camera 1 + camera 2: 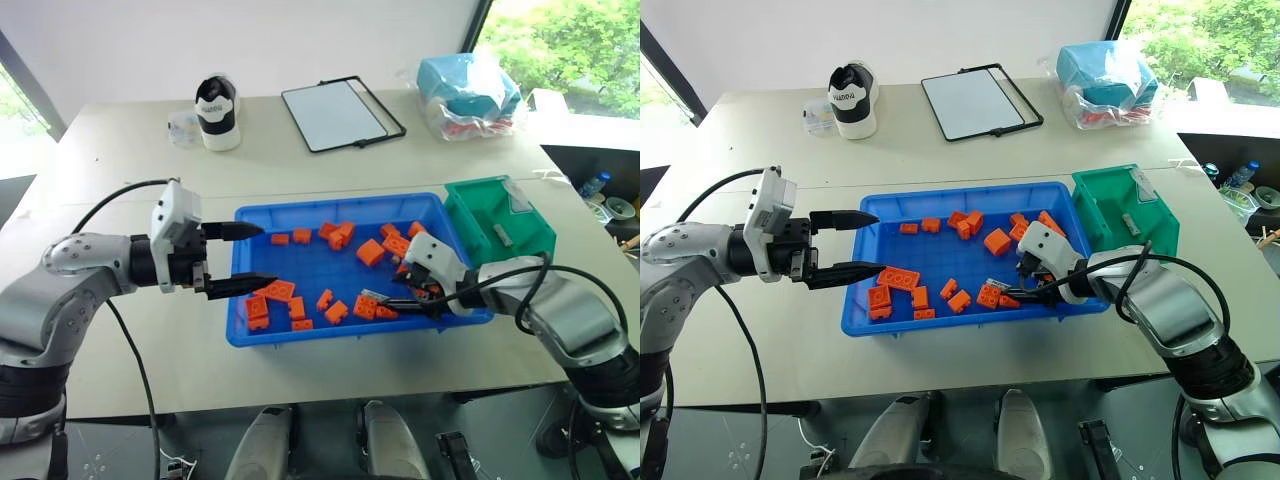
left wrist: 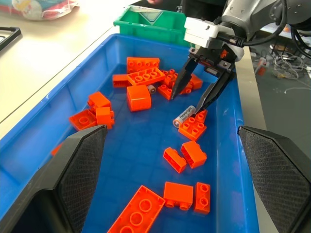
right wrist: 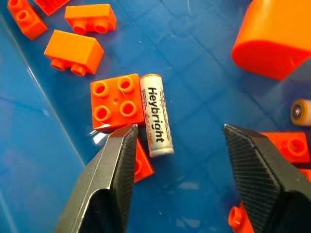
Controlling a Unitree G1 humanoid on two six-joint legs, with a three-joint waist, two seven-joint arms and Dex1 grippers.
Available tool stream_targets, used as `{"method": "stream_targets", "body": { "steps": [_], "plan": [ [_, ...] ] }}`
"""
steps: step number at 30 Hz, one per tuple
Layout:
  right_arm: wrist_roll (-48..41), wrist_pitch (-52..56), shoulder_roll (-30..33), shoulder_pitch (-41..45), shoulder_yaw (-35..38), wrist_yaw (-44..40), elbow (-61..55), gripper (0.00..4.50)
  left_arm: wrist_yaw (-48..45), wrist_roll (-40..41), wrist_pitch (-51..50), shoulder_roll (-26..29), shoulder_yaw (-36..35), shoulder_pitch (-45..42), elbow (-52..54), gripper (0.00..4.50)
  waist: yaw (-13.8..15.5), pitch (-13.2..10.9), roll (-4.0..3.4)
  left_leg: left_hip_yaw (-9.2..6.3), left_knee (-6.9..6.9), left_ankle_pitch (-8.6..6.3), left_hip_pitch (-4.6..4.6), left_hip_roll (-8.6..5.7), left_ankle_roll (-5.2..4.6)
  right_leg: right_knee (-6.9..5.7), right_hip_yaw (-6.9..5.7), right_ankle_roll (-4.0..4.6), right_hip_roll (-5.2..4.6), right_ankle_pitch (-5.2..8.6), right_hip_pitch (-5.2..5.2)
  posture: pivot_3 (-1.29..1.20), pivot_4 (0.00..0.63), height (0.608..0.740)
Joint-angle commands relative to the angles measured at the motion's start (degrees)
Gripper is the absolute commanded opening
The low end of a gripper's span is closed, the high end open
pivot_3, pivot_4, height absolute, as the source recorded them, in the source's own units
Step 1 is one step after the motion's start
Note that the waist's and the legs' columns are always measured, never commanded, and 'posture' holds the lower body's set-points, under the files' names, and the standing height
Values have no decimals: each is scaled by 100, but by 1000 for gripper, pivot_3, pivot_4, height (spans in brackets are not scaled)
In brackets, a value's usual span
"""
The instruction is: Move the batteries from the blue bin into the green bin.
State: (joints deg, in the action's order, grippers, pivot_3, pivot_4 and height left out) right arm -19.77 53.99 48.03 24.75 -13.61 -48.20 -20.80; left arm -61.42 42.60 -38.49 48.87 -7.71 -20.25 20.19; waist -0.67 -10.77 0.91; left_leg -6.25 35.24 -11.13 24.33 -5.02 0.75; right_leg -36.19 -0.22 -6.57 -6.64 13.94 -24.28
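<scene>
Your right gripper [image 3: 177, 160] hung with jaws apart over a battery [image 3: 156, 115] printed "Heybright", lying in the blue bin [image 1: 330, 335] against an orange brick [image 3: 116, 101]; your left gripper [image 1: 245, 257] stood spread, empty

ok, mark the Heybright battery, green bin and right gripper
Heybright battery [image 3: 156, 114]: right wrist view, middle of its label.
green bin [image 1: 468, 222]: left eye view, its near-left wall.
right gripper [image 2: 190, 100]: left wrist view, midway between fingertips.
</scene>
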Motion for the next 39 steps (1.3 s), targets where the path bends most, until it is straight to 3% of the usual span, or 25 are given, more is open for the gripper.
{"method": "stream_targets", "body": {
  "steps": [1, 3, 6, 7, 9, 10, 15, 21, 26, 30, 35, 37, 39],
  "plan": [
    [210, -151, -77, -78, -264, 10, 219, 2975, -10, -3, 58, 51, -73, -100, 68, 4500, 0, 7, 12, 0, 0, 0, -2, 0, 0, 0, 0, 0, 0, 0, 2, 0, 150, 731],
    [323, -283, -102, -35, -365, -22, 319, 2975, 5, -10, 60, 37, -64, -128, 55, 4500, 3, 8, 12, 0, 0, 0, -2, 0, 0, 0, 0, 1, 1, 0, 2, 0, 150, 731],
    [498, -467, -153, 54, -562, -100, 407, 1768, 22, -17, 71, 12, -54, -161, 38, 4500, 5, 8, 13, 0, 0, 0, -1, -1, 0, 0, 0, 0, -1, 0, 2, 0, 150, 731],
    [546, -501, -147, 86, -620, -137, 397, 1098, 24, -19, 73, 8, -51, -167, 35, 4500, 5, 8, 13, 0, 0, 0, -1, -1, 0, 0, 0, 0, -1, 0, 2, 0, 150, 731],
    [591, -524, -146, 150, -663, -201, 364, 181, 24, -26, 79, 1, -47, -180, 25, 4500, 4, 8, 13, 0, 0, 0, -2, -1, 0, 0, 0, 0, 0, 0, 2, 0, 150, 731],
    [599, -525, -152, 177, -661, -231, 347, 47, 26, -28, 81, -2, -45, -186, 21, 4500, -2, 8, 13, 0, 0, 0, -2, -1, 0, 0, 0, 0, 0, 0, 2, 0, 150, 731],
    [174, 39, -320, 449, -164, -240, 82, 51, 26, -56, 109, -2, -58, -189, -11, 4500, 2, 7, 12, -1, -1, 0, -2, 0, 0, -1, 0, -1, 3, -1, 0, 0, 150, 731],
    [-689, 1407, -394, 933, 1534, 166, -142, 51, 47, -75, 108, -31, -64, -145, 3, 4500, 11, 3, 6, -1, 1, 0, 3, -2, 0, -1, 0, -1, 0, -1, -4, 0, 150, 731],
    [-459, 1584, 109, 908, 2652, 731, 207, 51, 55, -85, 122, -65, -60, -114, 0, 4500, 98, 3, 6, 1, -2, 0, 5, -3, 0, 0, -1, -1, -2, -1, -5, 0, 150, 731],
    [-200, 1397, 480, 619, 3009, 1071, 572, 51, 44, -105, 127, -107, 2, -197, -65, 4500, 140, 3, 6, 5, -3, -1, 6, -3, 0, 1, -1, 0, -5, 0, -6, 0, 150, 731],
    [161, 1116, 558, 492, 2884, 1526, 812, 51, 4, -156, 141, -178, 122, -393, -182, 4500, 99, 1, 2, 11, -1, 0, 5, -2, -1, 0, 2, 1, -6, 0, -6, 0, 150, 731],
    [131, 1128, 480, 509, 2845, 1572, 813, 1163, -15, -173, 145, -194, 157, -454, -214, 4500, 92, 1, 0, 12, -1, 0, 5, -2, -1, 0, 2, 1, -6, 0, -6, 0, 150, 731],
    [128, 1033, 394, 594, 2733, 1617, 723, 1963, -37, -192, 160, -197, 180, -496, -257, 4500, 88, 1, 0, 11, -1, 0, 5, -2, -1, 0, 2, 0, -6, -1, -6, 0, 150, 731]
  ]
}}
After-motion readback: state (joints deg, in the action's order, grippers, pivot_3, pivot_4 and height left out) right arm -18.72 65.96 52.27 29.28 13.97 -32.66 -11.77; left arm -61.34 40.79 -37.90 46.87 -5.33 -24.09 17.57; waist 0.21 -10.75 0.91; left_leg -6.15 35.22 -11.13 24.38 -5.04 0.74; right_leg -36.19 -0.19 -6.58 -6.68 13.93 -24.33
